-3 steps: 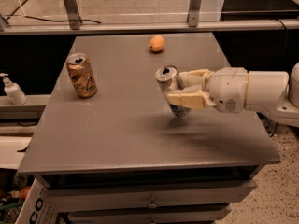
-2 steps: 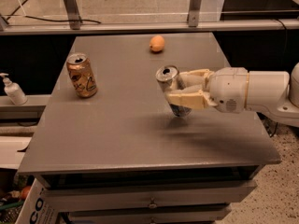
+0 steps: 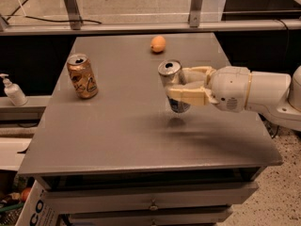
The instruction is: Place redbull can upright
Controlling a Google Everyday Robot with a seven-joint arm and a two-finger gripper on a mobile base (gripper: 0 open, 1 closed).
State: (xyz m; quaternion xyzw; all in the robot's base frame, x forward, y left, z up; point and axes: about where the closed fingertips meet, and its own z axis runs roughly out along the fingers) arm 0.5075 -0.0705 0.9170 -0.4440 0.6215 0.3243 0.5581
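The redbull can is a slim silver can, held with its top leaning left, a little above the grey table, right of the table's middle. Its shadow lies on the table just below it. My gripper comes in from the right on a white arm and is shut on the can's body, one cream finger across the front and one behind. The can's lower part shows blue below the front finger.
A wider gold-bronze can stands upright at the table's left. An orange lies near the far edge. A white pump bottle stands on a ledge left of the table. Drawers sit under the front edge.
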